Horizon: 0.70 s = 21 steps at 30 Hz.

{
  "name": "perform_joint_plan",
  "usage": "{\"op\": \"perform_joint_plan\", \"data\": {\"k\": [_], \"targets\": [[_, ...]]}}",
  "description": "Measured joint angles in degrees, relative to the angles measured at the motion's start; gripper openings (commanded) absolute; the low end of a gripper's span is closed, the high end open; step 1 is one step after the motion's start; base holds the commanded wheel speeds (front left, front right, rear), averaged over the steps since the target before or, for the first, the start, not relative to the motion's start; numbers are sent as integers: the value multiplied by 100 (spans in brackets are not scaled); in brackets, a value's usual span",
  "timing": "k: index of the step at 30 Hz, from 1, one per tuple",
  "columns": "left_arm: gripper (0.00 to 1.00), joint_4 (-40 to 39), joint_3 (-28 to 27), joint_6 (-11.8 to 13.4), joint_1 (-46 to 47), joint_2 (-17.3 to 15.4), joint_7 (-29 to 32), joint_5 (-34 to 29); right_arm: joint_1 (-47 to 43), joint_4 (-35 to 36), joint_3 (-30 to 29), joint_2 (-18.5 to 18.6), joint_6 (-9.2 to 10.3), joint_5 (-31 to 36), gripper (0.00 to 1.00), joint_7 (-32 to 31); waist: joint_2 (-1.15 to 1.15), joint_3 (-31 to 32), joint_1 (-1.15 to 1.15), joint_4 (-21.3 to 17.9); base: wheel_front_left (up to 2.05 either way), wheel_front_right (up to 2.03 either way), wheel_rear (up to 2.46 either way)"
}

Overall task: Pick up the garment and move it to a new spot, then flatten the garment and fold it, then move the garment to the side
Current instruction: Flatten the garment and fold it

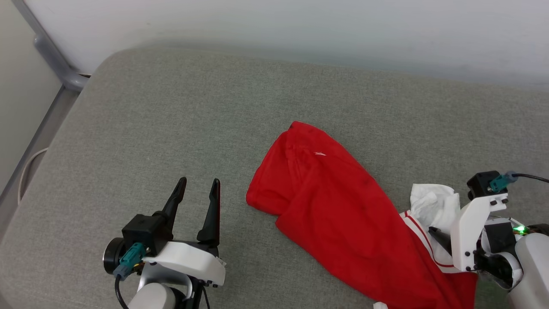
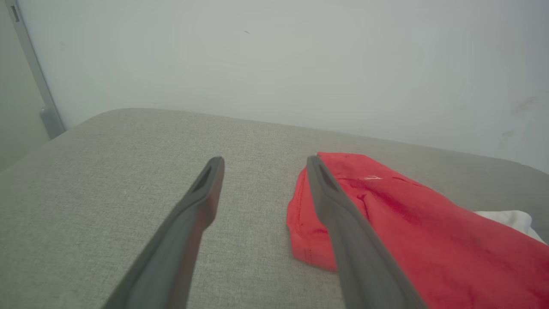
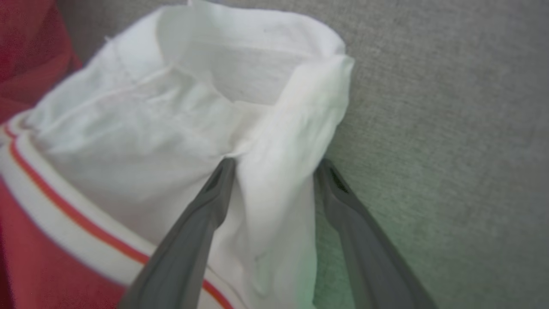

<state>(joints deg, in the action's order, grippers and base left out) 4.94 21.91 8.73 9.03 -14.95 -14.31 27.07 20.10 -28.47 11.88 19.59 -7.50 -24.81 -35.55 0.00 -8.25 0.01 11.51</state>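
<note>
The garment (image 1: pixel 343 214) is lying on the cushion's (image 1: pixel 171 128) right half. The left gripper (image 1: pixel 201 189) is sitting just left of it. The right gripper's (image 3: pixel 276 167) spread fingers are sitting around its sleeve fold.

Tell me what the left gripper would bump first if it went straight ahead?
Likely the cushion, or the wall beyond it; the tilt is hard to judge. The left gripper points over bare fabric, and the shirt lies off to its right.

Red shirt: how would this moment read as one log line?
item: crumpled red jersey shirt on grey fabric cushion | left end effector: open, beside it | right end effector: open, straddling white sleeve
</note>
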Motion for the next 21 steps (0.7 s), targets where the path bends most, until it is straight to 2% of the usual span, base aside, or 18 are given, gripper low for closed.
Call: {"op": "perform_joint_plan", "data": {"k": [1,2,3,4,9,10,14,18,21], "targets": [[100,37,2,-15,21,35,-3,0,71,-80,100,57,0,-92,100,-115,0,-26,0,34,0,0,0],[100,69,0,-18,44,66,-8,0,120,-154,167,94,1,-170,44,-198,0,-46,0,64,0,0,0],[100,94,-4,-26,68,81,-20,0,161,-210,215,134,1,-250,5,-269,0,-65,0,89,0,0,0],[100,115,-11,-40,82,94,-34,0,221,-242,270,167,1,-347,0,-289,0,-82,-1,106,0,0,0],[100,198,-76,-52,80,132,-51,-2,534,-275,391,232,-5,-495,0,166,0,-106,0,64,0,0,0],[100,222,-100,-67,76,136,-53,-11,895,-310,140,364,-4,-438,0,546,0,-104,0,-38,0,0,0],[100,224,-104,-94,81,153,-58,-27,1283,-530,-499,681,-4,-289,0,826,0,-111,0,-171,0,0,0],[100,233,-100,-121,98,158,-58,-59,1288,-909,-1325,932,-4,-19,0,995,0,-164,0,-257,0,0,0],[100,250,-101,-124,104,165,-58,-60,1126,-1185,-1968,971,-4,167,0,1160,0,-218,0,-311,0,0,0]]}}
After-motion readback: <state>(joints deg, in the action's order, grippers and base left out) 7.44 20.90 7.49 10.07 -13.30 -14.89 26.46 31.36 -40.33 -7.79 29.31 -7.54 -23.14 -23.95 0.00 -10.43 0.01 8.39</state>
